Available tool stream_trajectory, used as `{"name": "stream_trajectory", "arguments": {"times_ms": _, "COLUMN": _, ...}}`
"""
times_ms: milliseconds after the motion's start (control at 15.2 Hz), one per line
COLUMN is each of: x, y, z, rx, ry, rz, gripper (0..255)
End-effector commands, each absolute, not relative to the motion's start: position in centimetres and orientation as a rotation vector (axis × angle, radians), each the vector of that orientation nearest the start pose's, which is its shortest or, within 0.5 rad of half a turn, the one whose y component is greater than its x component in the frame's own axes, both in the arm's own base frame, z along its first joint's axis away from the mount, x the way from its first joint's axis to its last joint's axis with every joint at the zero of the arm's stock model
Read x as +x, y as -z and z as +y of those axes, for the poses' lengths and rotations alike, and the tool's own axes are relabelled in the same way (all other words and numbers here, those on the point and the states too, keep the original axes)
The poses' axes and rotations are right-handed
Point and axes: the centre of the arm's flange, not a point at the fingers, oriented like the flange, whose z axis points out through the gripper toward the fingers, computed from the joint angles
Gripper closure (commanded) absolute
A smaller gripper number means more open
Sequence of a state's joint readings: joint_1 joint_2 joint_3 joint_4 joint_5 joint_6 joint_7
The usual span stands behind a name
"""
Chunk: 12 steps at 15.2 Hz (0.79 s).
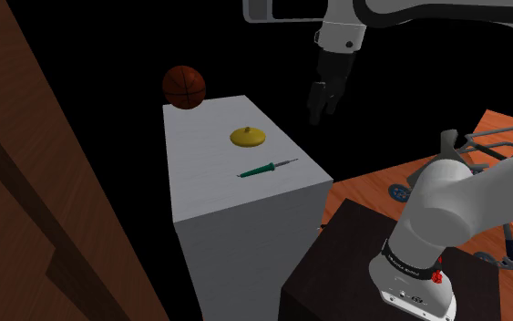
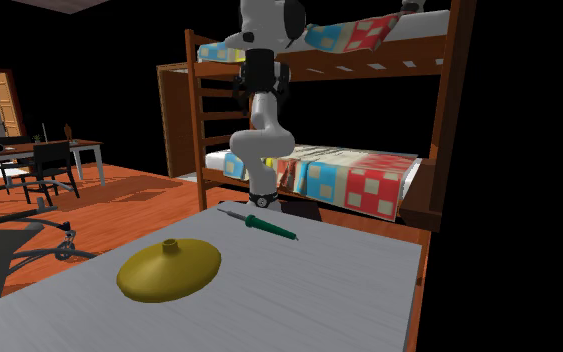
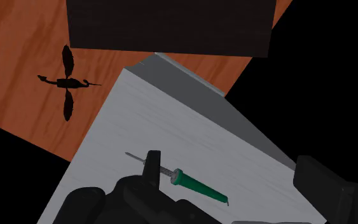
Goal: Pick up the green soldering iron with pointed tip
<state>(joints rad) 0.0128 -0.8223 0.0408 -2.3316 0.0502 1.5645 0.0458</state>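
Note:
The green soldering iron [image 1: 265, 169] lies flat on the grey table top [image 1: 209, 146], near the edge on the shoulder view's right, its thin metal tip pointing toward that edge. The second exterior view has the iron [image 2: 269, 227] lying beyond a yellow lid. My black gripper [image 1: 323, 102] hangs in the air above and to the right of the table, well clear of the iron. In the wrist view the iron [image 3: 199, 188] lies on the table below the gripper [image 3: 233, 167], whose fingers stand apart and hold nothing.
A yellow domed lid [image 1: 248, 137] sits mid-table and a basketball [image 1: 184, 87] rests at the far corner. The dark stand [image 1: 354, 264] is beside the table. A wooden bunk bed [image 2: 369, 180] stands behind the arm. An office chair base [image 3: 67, 83] is on the wood floor.

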Motion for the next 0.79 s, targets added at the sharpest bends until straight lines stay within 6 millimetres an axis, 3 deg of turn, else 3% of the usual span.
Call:
{"name": "stream_trajectory", "arguments": {"times_ms": 0, "x": 29.6, "y": -61.2, "z": 2.6, "rx": -3.118, "ry": 0.084, "rz": 0.004, "gripper": 0}}
{"name": "stream_trajectory", "arguments": {"times_ms": 726, "x": 40.4, "y": -50.3, "z": -0.1, "rx": -3.046, "ry": -0.069, "rz": -0.536, "gripper": 0}}
